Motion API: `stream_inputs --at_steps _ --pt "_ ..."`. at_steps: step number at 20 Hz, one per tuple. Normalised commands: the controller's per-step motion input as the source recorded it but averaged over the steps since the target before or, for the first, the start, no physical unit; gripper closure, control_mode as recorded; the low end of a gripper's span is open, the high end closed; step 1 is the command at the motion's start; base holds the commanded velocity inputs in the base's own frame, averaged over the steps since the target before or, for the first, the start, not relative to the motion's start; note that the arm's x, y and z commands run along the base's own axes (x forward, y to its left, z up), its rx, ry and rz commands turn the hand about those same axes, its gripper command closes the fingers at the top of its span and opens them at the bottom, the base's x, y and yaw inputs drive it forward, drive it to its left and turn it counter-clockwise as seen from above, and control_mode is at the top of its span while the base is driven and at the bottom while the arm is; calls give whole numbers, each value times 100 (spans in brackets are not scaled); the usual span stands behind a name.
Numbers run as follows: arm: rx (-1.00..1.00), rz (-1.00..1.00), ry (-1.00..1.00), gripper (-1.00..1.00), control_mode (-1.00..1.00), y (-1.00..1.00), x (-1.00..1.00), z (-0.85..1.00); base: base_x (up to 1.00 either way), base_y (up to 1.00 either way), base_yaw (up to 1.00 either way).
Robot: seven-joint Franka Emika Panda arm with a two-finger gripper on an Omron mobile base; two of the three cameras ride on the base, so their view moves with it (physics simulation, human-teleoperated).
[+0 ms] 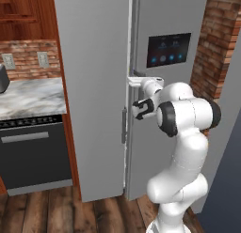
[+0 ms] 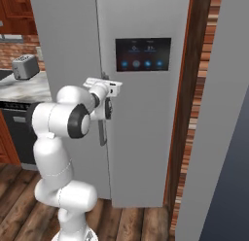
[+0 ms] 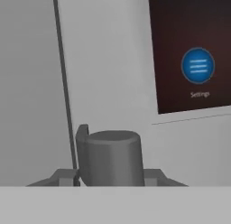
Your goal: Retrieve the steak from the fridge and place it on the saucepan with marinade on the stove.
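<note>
The tall grey fridge (image 1: 94, 86) (image 2: 146, 138) fills the scene in front of me, its doors shut or barely ajar, with the dark touch panel (image 1: 169, 50) (image 3: 194, 51) on the right door. My gripper (image 1: 133, 80) (image 2: 103, 79) (image 3: 110, 179) reaches the seam between the doors. In the hand view its fingers (image 3: 63, 177) sit tight against both sides of the grey door handle (image 3: 110, 155), so it is shut on that handle. The steak is hidden inside the fridge. The saucepan, the marinade and the stove are out of view.
Left of the fridge stands a black dishwasher (image 1: 33, 157) under a marble counter (image 1: 30, 96) with a steel toaster (image 2: 25, 66). A brick wall (image 1: 216, 49) and a grey panel (image 2: 219, 138) close in the right side. The floor is dark wood.
</note>
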Motion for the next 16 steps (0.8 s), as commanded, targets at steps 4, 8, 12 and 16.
stream_inputs --at_steps 4,8,12,16 --pt "0 0 0 100 -100 -65 -51 0 0 0 0" --pt "0 0 0 100 -100 -64 -53 0 0 0 0" --pt "0 0 0 100 -100 -60 -51 0 0 0 0" --pt "0 0 0 100 -100 -65 -54 0 0 0 0"
